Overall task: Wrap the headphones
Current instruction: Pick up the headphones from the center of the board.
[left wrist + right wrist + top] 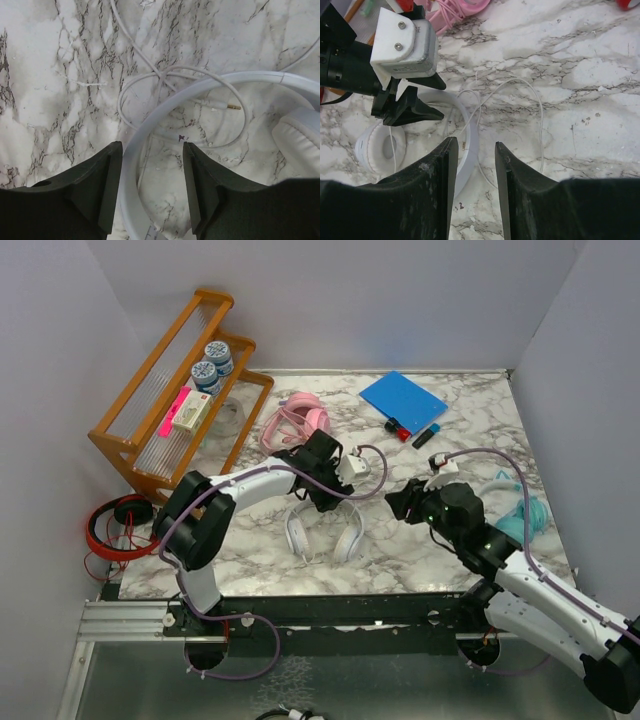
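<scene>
**A:** Wide view first: marble table (470, 430), wooden rack (150, 410) in its far-left corner, and the white headphones (347, 538) lying near the middle of the near edge. The left gripper (151, 147) is down on them, jaws part-way open astride the headband (260, 77), not pinching it as far as I can see.

**B:** And the right gripper (475, 150)?

**A:** It hovers just beside, toward the right edge. Its jaws are roughly half open and empty.

**B:** Which step, then?

**A:** Securing the band before any winding, I'd say. Next the left must clamp and the right must fetch the cable (541, 130), sprawled in loose loops. Its plug (220, 104) lies just inside the band's curve.

**B:** Room to work?

**A:** The pink pair (300, 418) toward the far edge and the teal pair (525, 515) at the right edge sit well apart. There's bare marble between. The two wrists crowding each other is my worry.
</scene>
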{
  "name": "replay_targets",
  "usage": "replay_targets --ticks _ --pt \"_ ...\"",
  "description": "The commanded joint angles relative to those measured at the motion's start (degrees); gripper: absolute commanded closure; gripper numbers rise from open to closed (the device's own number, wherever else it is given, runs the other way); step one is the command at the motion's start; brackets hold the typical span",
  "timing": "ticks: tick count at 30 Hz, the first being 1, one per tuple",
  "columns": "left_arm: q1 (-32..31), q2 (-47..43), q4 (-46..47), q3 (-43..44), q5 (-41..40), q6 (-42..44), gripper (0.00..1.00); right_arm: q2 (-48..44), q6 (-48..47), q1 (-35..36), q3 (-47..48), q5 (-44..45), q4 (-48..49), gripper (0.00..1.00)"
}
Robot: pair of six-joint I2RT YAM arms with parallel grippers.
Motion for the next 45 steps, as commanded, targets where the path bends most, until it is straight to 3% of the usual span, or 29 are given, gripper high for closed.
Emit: replay_targets --ticks 1,6,10,21,28,35,38,41,45 --pt "-0.82 1.98 -1.43 1.22 -6.51 2.74 0.44 -0.39 0.75 0.03 -1.62 0.75 0.84 0.57" --pt "-2.06 3.88 -1.92 0.91 -10.81 2.77 0.48 -1.16 1.13 0.02 -2.58 0.91 1.26 0.57" --pt "-2.22 4.38 -2.00 1.69 -12.95 0.64 0.73 -1.12 1.27 -0.03 -2.66 0.96 0.86 0.57" --pt "-2.87 -6.24 -4.02 4.85 -15.79 -5.71 0.97 -1.69 1.16 0.04 -2.82 2.23 0.29 0.57" --pt "-5.98 -16.19 -8.18 6.57 -24.53 -8.22 0.98 -0.62 -3.16 -0.04 -2.74 0.34 5.71 0.57" --pt "-7.02 -23.95 -7.29 8.54 -24.48 -14.89 1.00 1.30 -13.32 0.03 1.72 -10.80 9.06 0.51" --pt "-7.06 -25.19 -7.27 9.06 -25.16 -17.58 1.00 -1.29 -13.40 0.02 0.70 -14.80 11.81 0.48" --pt "-7.06 -26.16 -7.19 8.39 -26.90 -19.73 1.00 -4.13 -11.94 0.04 -0.08 -13.10 13.17 0.48" --pt "-7.03 -27.50 -7.19 8.01 -29.34 -24.42 1.00 -9.29 -9.50 0.03 -0.15 -4.61 10.16 0.47"
